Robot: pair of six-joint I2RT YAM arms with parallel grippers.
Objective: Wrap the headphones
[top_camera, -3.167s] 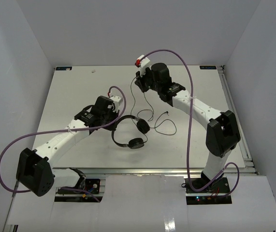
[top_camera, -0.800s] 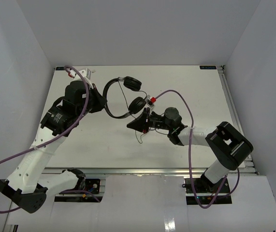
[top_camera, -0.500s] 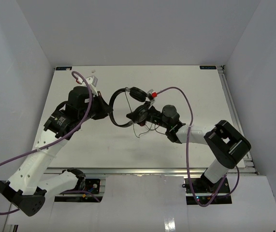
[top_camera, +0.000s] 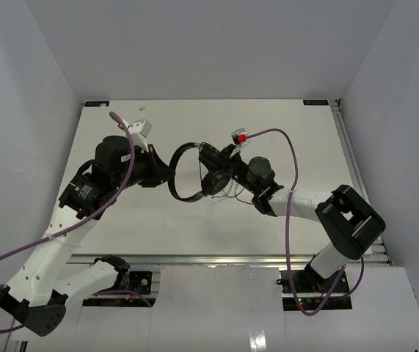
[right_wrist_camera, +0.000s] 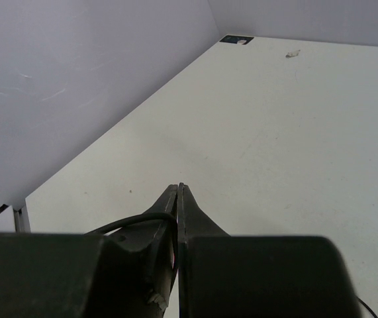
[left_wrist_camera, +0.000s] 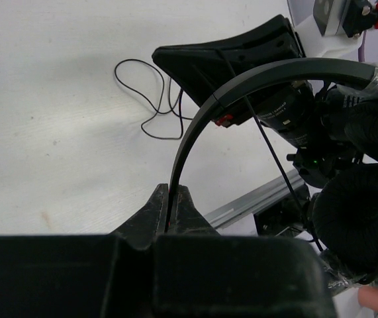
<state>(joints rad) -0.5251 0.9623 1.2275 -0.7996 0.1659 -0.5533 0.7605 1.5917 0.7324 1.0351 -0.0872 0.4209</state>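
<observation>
The black headphones (top_camera: 182,163) are held up above the table between both arms. My left gripper (top_camera: 166,176) is shut on the thin headband, which arcs out of the jaws in the left wrist view (left_wrist_camera: 215,106). The earcups (top_camera: 213,180) hang at the right end, close against my right gripper (top_camera: 213,165). One earcup fills the right side of the left wrist view (left_wrist_camera: 354,218). My right gripper (right_wrist_camera: 178,192) is shut on the thin black cable (right_wrist_camera: 132,222), which curls over its left finger. Slack cable (left_wrist_camera: 150,109) loops below.
The white table (top_camera: 121,220) is boxed in by grey walls on three sides. A metal rail (top_camera: 356,176) runs along its right edge. Thick purple robot cables (top_camera: 290,213) loop off both arms. A small white scrap (right_wrist_camera: 293,53) lies near the far edge.
The headphones have been lifted off the table by my left gripper. In the last second the left arm has turned them and drawn them lower, while my right gripper moved up against the earcups with the cable.
</observation>
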